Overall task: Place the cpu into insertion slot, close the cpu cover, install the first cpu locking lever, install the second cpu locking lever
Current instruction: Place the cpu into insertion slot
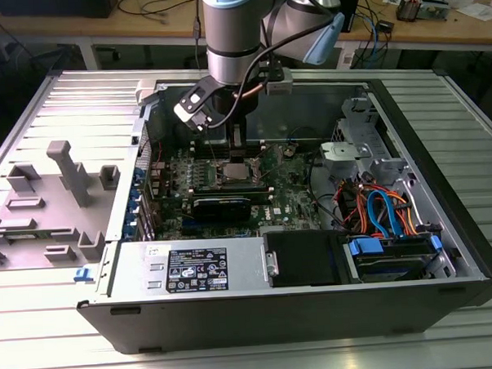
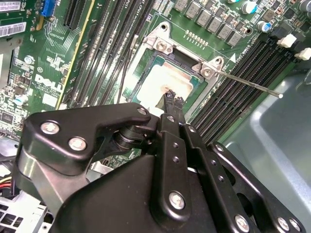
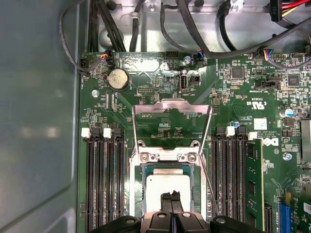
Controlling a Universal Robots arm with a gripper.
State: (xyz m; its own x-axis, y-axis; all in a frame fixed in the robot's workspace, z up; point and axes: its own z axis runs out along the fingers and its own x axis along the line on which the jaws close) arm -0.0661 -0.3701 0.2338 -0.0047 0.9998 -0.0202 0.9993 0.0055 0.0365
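First wrist view: the cpu (image 3: 163,183) is inside the picture, but the gripper (image 3: 171,198) covers its lower part. Whether the tips touch the chip cannot be told.

Second wrist view: the gripper's black body hides much of the socket and one side of the cpu. The locking lever (image 2: 248,82) loses its pivot end behind the socket's corner bracket.

Exterior view: the arm (image 1: 233,38) masks part of the case's far wall. The socket (image 1: 232,173) is small, but the pale chip can be told from the frame.
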